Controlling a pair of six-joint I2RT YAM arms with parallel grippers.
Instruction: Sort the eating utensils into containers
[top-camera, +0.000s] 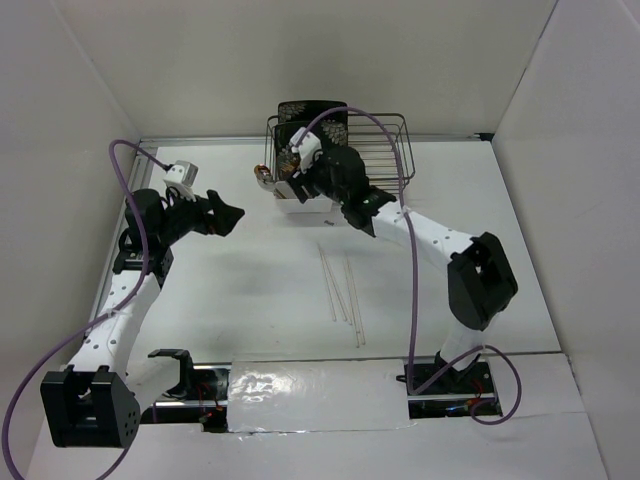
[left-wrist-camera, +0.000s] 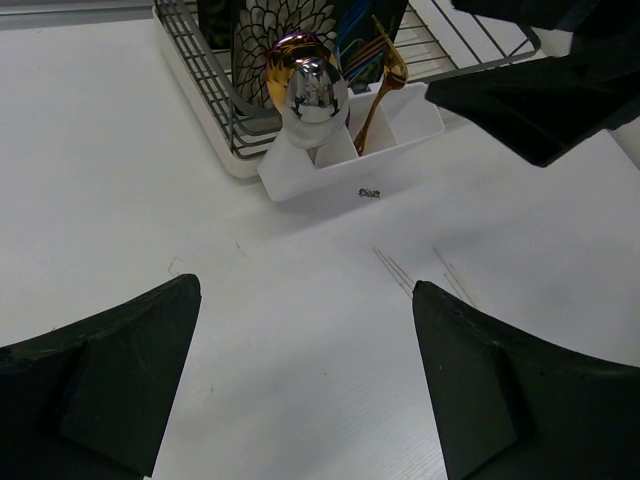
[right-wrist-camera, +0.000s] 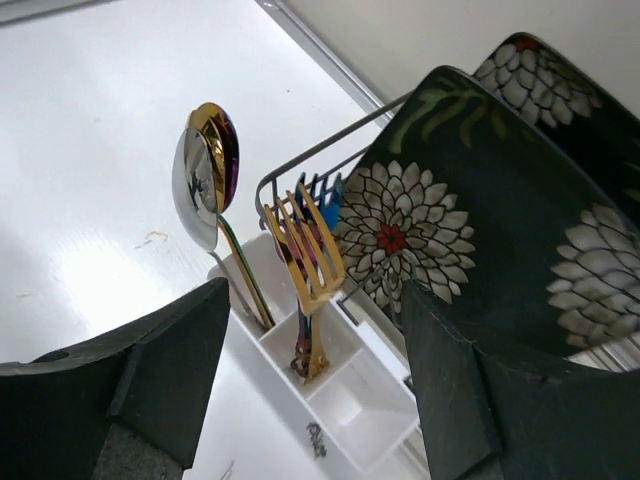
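Right pincer (right-wrist-camera: 315, 300) spread, empty; white caddy (right-wrist-camera: 335, 395) just ahead holds gold fork (right-wrist-camera: 305, 255), three spoons (right-wrist-camera: 200, 190); blue fork (right-wrist-camera: 318, 190) mostly hidden behind gold one. Left pincer (left-wrist-camera: 307, 290) released, empty; faint chopsticks (left-wrist-camera: 393, 268) beside one finger, ends cut off. Plates (right-wrist-camera: 470, 200) farthest, cropped.

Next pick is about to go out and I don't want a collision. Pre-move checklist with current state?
1. The left fingers open and empty: ok.
2. The right fingers open and empty, above the caddy: ok.
3. All utensils sorted: not ok. The chopsticks lie loose on the table.
4. Free compartment in the caddy: ok. One shows empty in the right wrist view.
5. The spoons and gold fork seated in the caddy: ok.
6. Number of chopsticks: cannot tell, too thin and close together.
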